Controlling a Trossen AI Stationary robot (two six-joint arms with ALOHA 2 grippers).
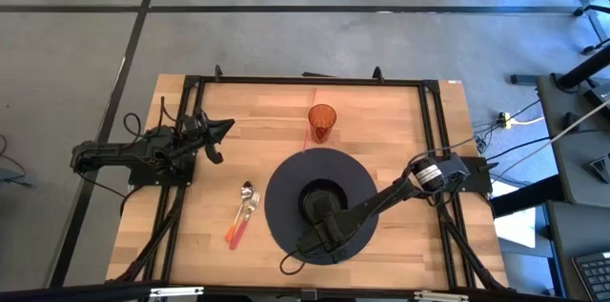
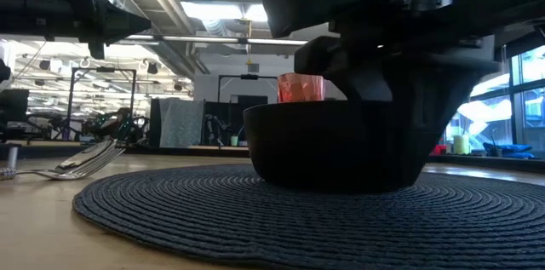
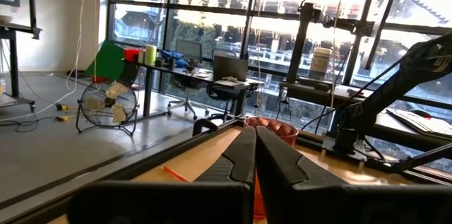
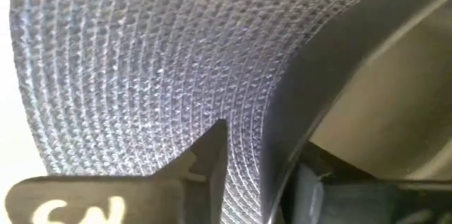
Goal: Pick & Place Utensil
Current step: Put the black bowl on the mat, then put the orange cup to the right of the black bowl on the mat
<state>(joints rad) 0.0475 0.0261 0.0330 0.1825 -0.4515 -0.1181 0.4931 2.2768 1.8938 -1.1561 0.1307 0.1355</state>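
R gripper low over the bowl at its near rim, one finger outside the wall above the mat (other finger hidden; can't tell if spread or pinching). Bowl sits mid-mat. Fork and spoon lie together on the table, just left of the mat, clear of both arms. Orange cup stands beyond the mat. L gripper pressed shut, raised at the table's left side.
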